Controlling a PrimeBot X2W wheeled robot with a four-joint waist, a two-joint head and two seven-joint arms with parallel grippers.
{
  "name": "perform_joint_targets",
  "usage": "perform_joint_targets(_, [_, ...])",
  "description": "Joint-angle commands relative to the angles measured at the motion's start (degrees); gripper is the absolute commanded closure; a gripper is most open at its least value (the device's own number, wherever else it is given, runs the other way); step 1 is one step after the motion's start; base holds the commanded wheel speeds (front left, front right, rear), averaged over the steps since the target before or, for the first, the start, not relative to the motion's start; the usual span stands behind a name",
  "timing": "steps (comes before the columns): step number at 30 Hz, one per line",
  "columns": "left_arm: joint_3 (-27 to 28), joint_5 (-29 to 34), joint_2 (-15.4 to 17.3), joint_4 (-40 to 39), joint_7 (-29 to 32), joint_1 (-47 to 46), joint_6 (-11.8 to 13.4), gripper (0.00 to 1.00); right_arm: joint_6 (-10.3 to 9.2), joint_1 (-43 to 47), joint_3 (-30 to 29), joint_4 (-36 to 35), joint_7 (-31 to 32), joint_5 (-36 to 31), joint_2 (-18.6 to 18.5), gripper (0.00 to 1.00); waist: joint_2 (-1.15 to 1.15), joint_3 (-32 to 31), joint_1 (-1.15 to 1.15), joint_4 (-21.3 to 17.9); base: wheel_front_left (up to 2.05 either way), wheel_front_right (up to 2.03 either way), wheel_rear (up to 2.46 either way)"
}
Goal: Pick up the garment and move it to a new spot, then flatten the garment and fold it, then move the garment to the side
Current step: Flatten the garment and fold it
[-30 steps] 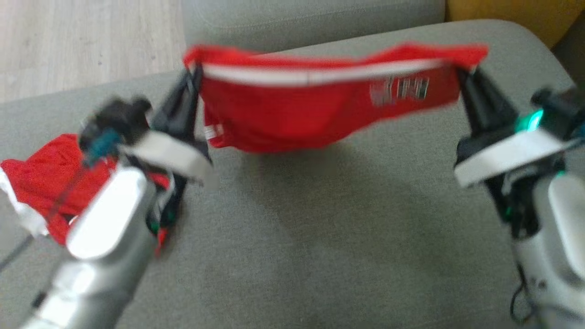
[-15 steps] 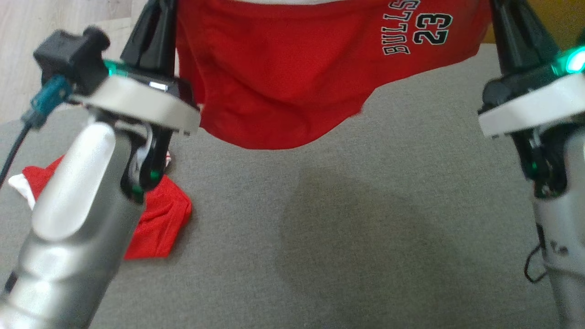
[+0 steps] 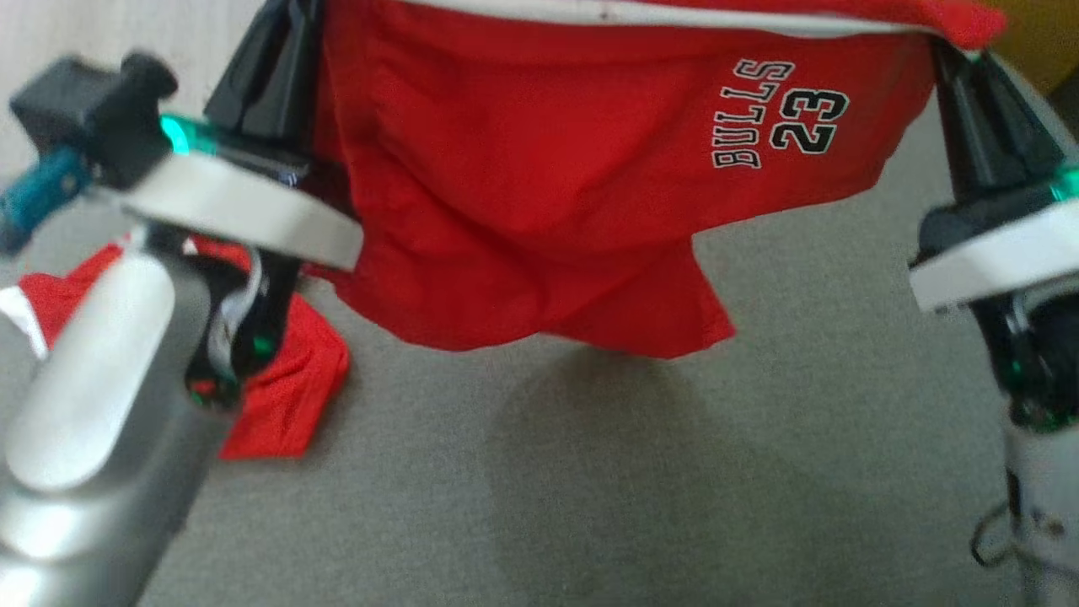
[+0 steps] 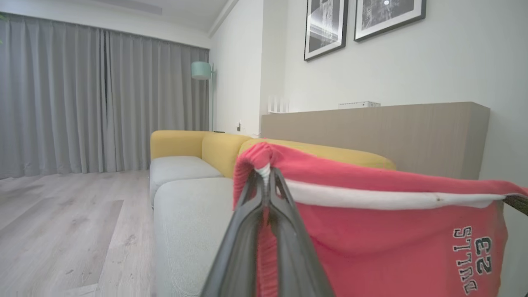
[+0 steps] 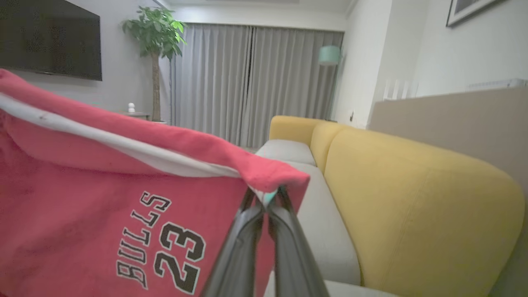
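Red cloth hangs across the top of my head view: the shorts (image 3: 523,194) are stretched between my two arms above the grey sofa seat (image 3: 674,472), with their lower edge clear of the cushion and a shadow beneath. The white waistband (image 3: 674,15) runs along the top, and the lettering (image 3: 780,126), BULLS 23, sits towards my right side, turned on end. My left gripper (image 3: 282,42) is at one end of the waistband and my right gripper (image 3: 948,59) at the other. A second red garment (image 3: 287,396) lies crumpled on the seat at lower left, partly behind my left forearm (image 3: 93,396). In the left wrist view the two dark fingers (image 4: 243,239) are pressed together on the waistband's corner, red cloth pinched between them and folded over their tips. Beyond them I see a yellow backrest (image 4: 181,144), grey curtains (image 4: 82,103) and a wooden floor (image 4: 62,231). In the right wrist view that arm's fingers (image 5: 284,247) are likewise clamped on the opposite corner, cloth draped over the tips. The shorts hang off to that view's left and the backrest is on its right.
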Motion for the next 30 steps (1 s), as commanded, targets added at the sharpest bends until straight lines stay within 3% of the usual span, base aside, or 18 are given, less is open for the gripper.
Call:
perform_joint_targets(1, [2.58,0.01,1.61,0.80,0.60,-6.35,-0.83,1.00,-0.04,-5.75,1.12,-0.17,0.85,1.30,0.74,1.00,0.00,3.17,0.00,-0.77,0.00,0.00,0.00])
perform_joint_targets(4, [2.54,0.06,1.49,4.68,1.12,-10.08,-2.14,1.00,-0.04,-10.42,1.95,3.40,1.09,1.74,0.64,1.00,0.00,6.07,0.00,-1.63,0.00,0.00,0.00])
perform_joint_targets(8, [2.40,0.71,0.80,15.20,0.88,-19.75,-5.69,1.00,-0.04,-23.37,2.67,15.63,-0.67,4.32,1.83,1.00,0.00,12.01,0.00,-3.25,0.00,0.00,0.00])
perform_joint_targets(13, [3.92,2.26,-1.76,28.70,-4.55,-33.95,-8.41,1.00,-0.04,-41.67,2.23,32.43,-11.20,1.84,1.58,1.00,0.00,17.46,0.00,-4.33,0.00,0.00,0.00])
perform_joint_targets(17, [4.66,3.12,-4.80,36.23,-11.44,-41.35,-9.87,1.00,-0.04,-50.72,-0.56,43.15,-20.01,-0.71,1.76,1.00,0.00,19.14,0.00,-4.21,0.00,0.00,0.00])
perform_joint_targets(23, [2.91,1.48,-9.10,44.93,-15.98,-39.78,-13.31,1.00,-0.04,-49.76,1.46,54.49,-22.96,-0.81,0.81,1.00,0.00,19.22,0.00,-2.83,0.00,0.00,0.00])
perform_joint_targets(30, [-2.13,-0.71,-11.62,50.40,-17.57,-26.22,-15.75,1.00,-0.04,-40.16,11.73,63.66,-16.72,4.39,-3.66,1.00,0.00,16.77,0.00,-0.66,0.00,0.00,0.00])
